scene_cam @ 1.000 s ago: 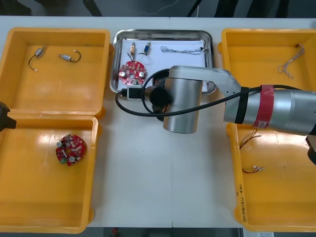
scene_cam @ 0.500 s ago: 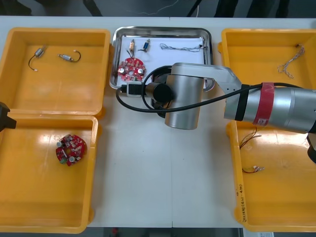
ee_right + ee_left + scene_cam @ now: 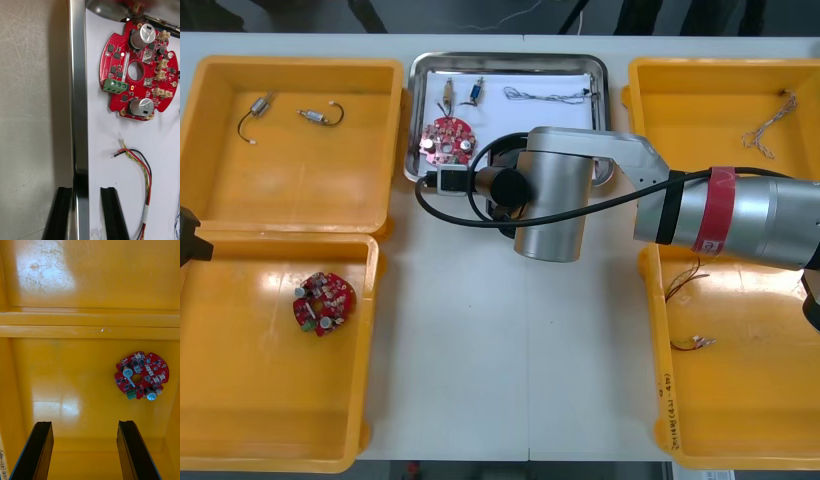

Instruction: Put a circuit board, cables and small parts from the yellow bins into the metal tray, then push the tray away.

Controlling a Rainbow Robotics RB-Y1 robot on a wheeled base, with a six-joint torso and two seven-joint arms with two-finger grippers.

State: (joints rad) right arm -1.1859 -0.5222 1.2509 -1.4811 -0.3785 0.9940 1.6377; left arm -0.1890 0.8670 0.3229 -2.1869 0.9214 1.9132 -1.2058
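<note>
The metal tray (image 3: pixel 510 58), white inside, lies at the table's far middle. It holds a round red circuit board (image 3: pixel 445 140), a twisted blue and white cable (image 3: pixel 550 97) and two small metal parts (image 3: pixel 462 93). My right gripper (image 3: pixel 85 213) is shut on the tray's near rim (image 3: pixel 78 93), one finger outside and one inside. Just past the inner finger lie a red and yellow cable (image 3: pixel 140 176) and the board (image 3: pixel 138 71). My left gripper (image 3: pixel 84 450) hangs open over the near left bin, above a second circuit board (image 3: pixel 141 375).
The far left yellow bin (image 3: pixel 290 70) holds two small metal parts with black cables. The near left bin (image 3: pixel 370 330) holds the second board (image 3: pixel 323 302). The right bins (image 3: pixel 650 300) hold loose cables. My right arm (image 3: pixel 720 215) crosses the table from the right.
Over the last second the right gripper and the tray slid a little farther from me. In the last half second nothing visibly moved. The left arm stayed still.
</note>
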